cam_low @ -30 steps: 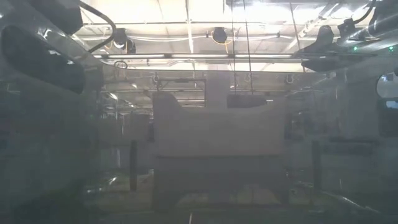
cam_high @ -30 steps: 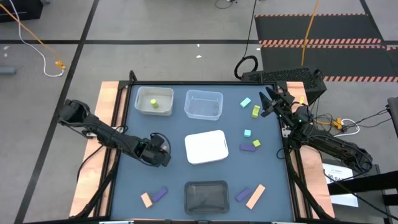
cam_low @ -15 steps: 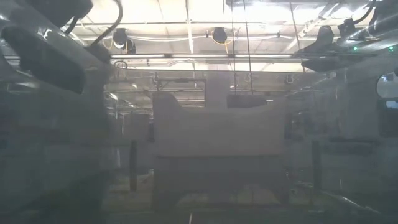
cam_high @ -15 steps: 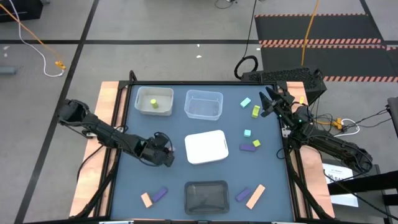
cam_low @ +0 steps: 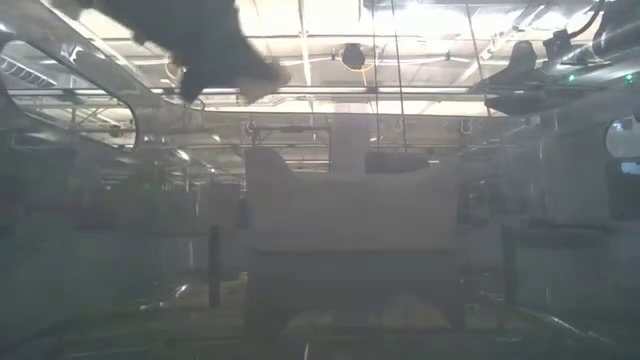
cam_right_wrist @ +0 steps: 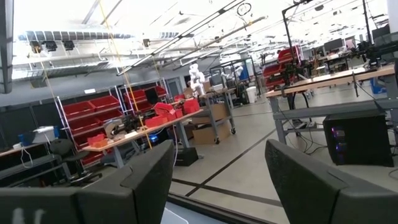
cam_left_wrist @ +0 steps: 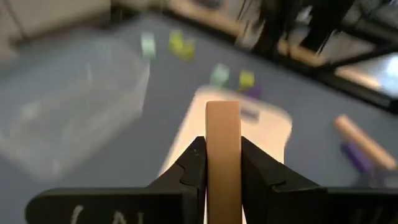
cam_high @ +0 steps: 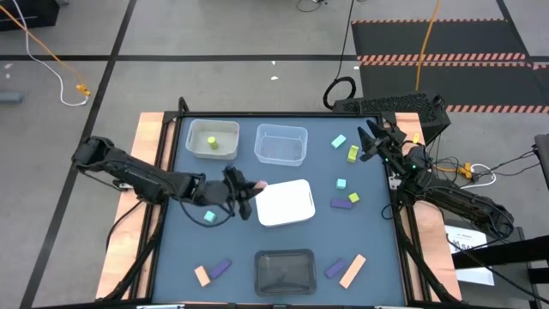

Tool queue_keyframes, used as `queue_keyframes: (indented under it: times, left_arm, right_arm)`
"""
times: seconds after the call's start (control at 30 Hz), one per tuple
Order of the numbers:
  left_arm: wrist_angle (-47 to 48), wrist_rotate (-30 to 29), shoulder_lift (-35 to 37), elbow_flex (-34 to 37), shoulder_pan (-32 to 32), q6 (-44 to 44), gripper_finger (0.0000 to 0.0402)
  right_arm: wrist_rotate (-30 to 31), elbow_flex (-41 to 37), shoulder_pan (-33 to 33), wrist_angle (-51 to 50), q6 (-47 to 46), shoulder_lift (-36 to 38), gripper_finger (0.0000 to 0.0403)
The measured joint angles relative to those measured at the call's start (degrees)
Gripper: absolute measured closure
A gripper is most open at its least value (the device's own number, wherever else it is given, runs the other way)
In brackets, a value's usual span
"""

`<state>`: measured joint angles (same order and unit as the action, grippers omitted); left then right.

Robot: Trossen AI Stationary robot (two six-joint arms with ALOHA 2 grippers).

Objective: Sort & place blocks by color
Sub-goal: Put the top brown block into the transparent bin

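Carrying a peach-orange block clamped between its fingers, the left gripper hangs above the blue table, just beside the left edge of the white tray at the table's centre. The left wrist view shows the block standing upright between the two dark fingers, with the white tray directly ahead of it. A mint-teal block lies on the table near the left arm. The right gripper waits at the table's far right edge with its fingers spread wide and nothing between them, looking out into the room. Near it lie loose blocks: a mint-teal one, a yellow-green one, another mint-teal one, a yellow-green cube and a purple bar. At the far left, a shallow tray holds a yellow-green block, and a clear tray sits beside it. A dark tray sits at the near edge, flanked by more peach-orange and purple blocks. The step in hand looks like delivering the held block to a tray, probably the clear one. To do it well, the gripper should centre over the tray's middle, come down low before letting go so the block does not bounce or roll over the rim, and lift straight up.
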<state>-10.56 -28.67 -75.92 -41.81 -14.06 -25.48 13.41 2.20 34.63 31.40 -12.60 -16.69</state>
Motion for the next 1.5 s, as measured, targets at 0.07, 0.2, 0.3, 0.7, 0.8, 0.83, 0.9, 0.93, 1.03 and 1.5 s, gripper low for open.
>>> queue_keyframes:
  times: [0.07,0.2,0.3,0.7,0.8,0.83,0.9,0.93,1.03,1.5]
  left_arm:
    - [-6.1,0.0,0.0,0.0,1.3,5.4,0.0344]
    - [-18.3,0.0,0.0,0.0,2.7,16.2,0.0344]
    - [-24.5,0.9,0.0,0.0,3.3,22.9,0.0344]
    - [-29.5,6.5,0.0,0.0,4.7,31.3,0.0344]
    - [-26.2,6.3,0.0,0.0,6.9,29.6,0.0344]
    - [-24.5,6.3,0.0,0.0,8.1,27.9,0.0344]
    - [-20.8,6.3,-0.3,0.0,10.8,24.1,0.0344]
    - [-19.4,6.4,-0.7,0.0,12.3,22.1,0.0344]
    - [-15.0,8.9,-2.4,0.0,17.3,15.7,0.0344]
    - [-16.2,24.5,-17.2,0.0,35.8,3.5,0.0344]
  right_arm:
    - [0.0,0.0,0.0,0.0,0.0,0.0,0.0156]
    - [0.0,0.0,0.0,0.0,0.0,0.0,0.0156]
    - [0.0,0.0,0.0,0.0,0.0,0.0,0.0156]
    - [0.0,0.0,0.0,0.0,0.0,0.0,0.0156]
    - [0.0,0.0,0.0,0.0,0.0,0.0,0.0156]
    - [0.0,0.0,0.0,0.0,0.0,0.0,0.0156]
    - [0.0,0.0,0.0,0.1,0.0,0.0,0.0156]
    - [0.0,0.0,0.0,0.1,0.0,0.0,0.0156]
    - [0.0,0.0,0.0,0.1,0.0,0.0,0.0156]
    - [0.0,0.0,0.0,0.1,0.0,0.0,0.0156]
